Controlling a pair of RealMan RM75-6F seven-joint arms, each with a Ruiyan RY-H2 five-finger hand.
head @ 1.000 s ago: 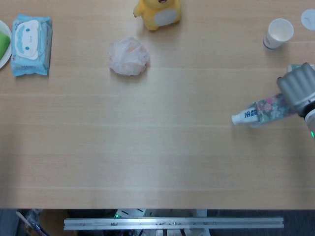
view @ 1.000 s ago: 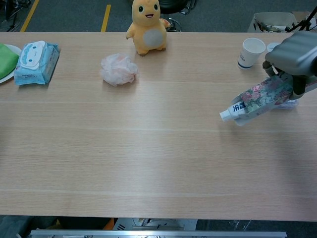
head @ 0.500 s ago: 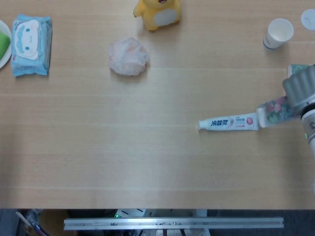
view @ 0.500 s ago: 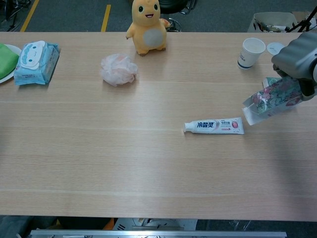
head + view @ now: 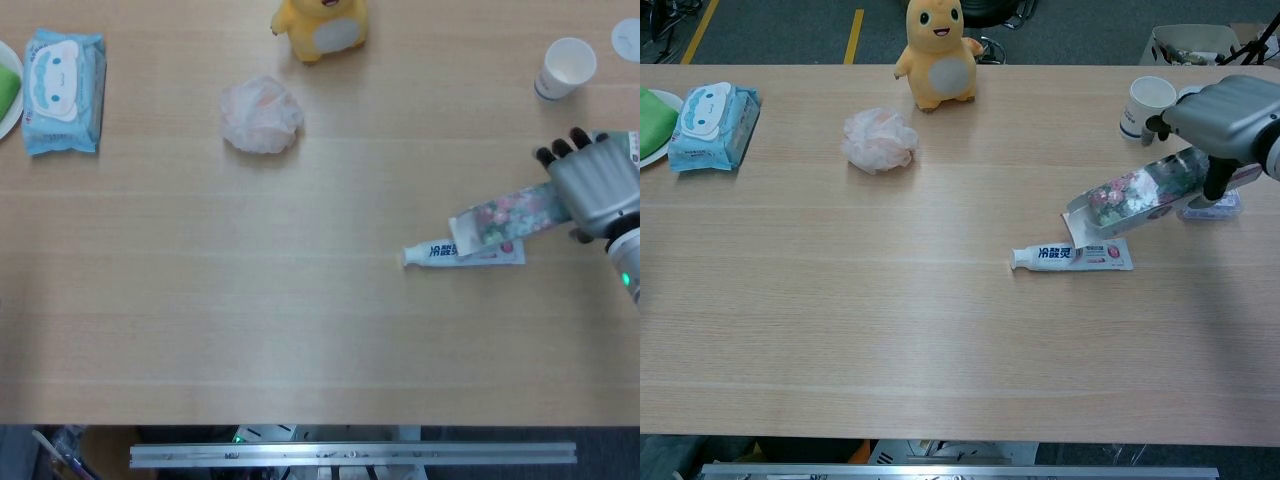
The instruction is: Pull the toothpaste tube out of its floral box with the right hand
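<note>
head view: toothpaste tube [image 5: 464,251] flat on surface [image 5: 300,330], long axis left-right, cap pointing left
right hand [image 5: 592,188]: letting go of floral box [image 5: 503,217], open end lower left

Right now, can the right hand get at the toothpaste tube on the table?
Probably not yet: the right hand is letting go of the floral box, whose open end hangs over the toothpaste tube. Otherwise nothing blocks the tube, which lies bare nearby.

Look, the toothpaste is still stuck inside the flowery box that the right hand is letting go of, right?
Not quite. The toothpaste tube is already out, lying flat on the table. The right hand is letting go of the flowery box, with its open end above the tube. The chest view shows this most clearly.
</note>
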